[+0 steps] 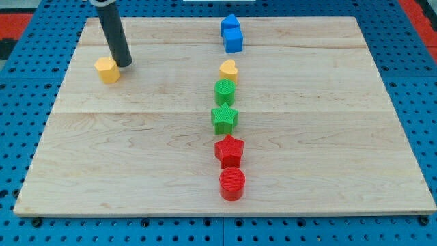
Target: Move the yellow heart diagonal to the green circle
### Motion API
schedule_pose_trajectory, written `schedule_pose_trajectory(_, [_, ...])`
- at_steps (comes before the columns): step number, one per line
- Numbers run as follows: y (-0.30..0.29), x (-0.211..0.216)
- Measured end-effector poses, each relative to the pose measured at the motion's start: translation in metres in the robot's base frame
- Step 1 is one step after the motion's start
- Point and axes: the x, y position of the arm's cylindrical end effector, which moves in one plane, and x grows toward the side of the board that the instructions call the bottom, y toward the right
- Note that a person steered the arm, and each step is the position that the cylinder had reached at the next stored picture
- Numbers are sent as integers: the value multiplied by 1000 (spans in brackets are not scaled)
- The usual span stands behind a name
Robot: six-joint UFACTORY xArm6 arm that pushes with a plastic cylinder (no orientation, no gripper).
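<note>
My tip (pixel 125 65) sits at the upper left of the bench (pixel 341 137), just beside a yellow block (pixel 107 70). No jaws show. The yellow heart (pixel 228 70) is in the middle top, touching the green circle (pixel 225 91) right below it.

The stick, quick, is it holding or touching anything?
My tip: holds nothing; it sits just right of the yellow hexagon, contact unclear.

Pale wood board (pixel 136 137), matt, w/ ribbed plastic-looking red cylinder (pixel 232 184).
</note>
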Motion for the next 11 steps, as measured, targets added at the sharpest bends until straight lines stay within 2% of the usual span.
schedule_pose_trajectory(1, [-17, 35])
schedule_pose_trajectory(3, [140, 20])
schedule_pose_trajectory(5, [201, 15])
schedule_pose_trajectory(6, [268, 13])
schedule_pose_trajectory(8, [236, -21])
schedule_pose_trajectory(9, [304, -35])
schedule_pose_trajectory(10, [348, -3])
schedule_pose_trajectory(11, [264, 15])
